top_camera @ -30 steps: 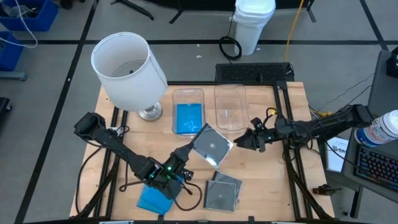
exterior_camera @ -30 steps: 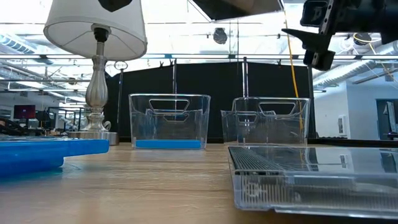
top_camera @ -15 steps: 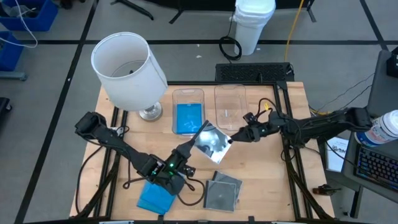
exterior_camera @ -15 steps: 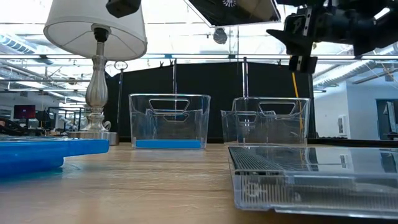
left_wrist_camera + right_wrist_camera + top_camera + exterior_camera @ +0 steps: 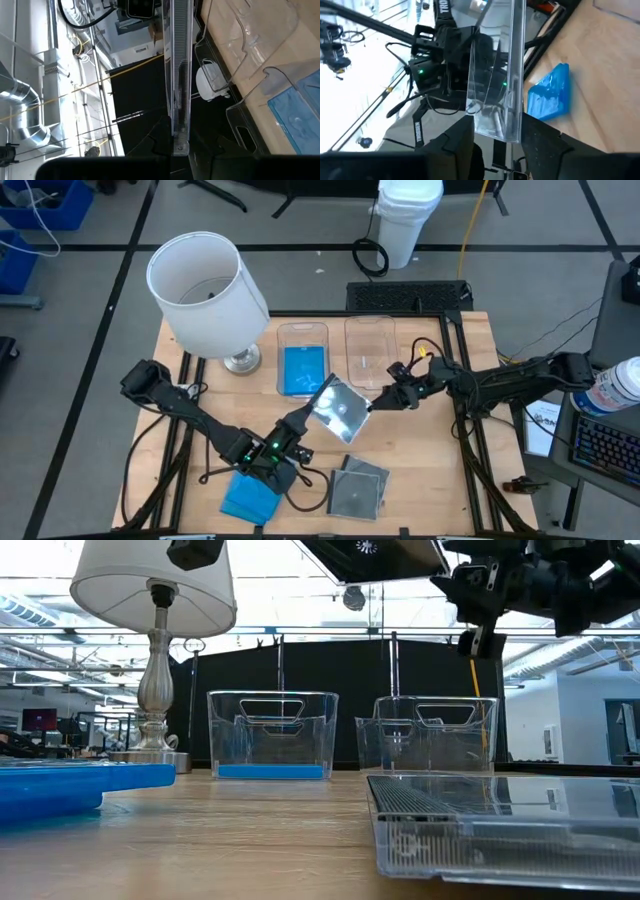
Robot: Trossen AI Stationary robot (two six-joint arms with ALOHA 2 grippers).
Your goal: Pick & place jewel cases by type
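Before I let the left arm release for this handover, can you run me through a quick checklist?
1. Left pincer shut on the clear jewel case: ok.
2. Case lifted clear of the table: ok.
3. Right pincer at the case's opposite edge, a finger on either side: ok.
4. Right pincer firmly clamped: not yet.
5. Empty bin free to receive it: ok.
6. Blue case in the other bin: ok.
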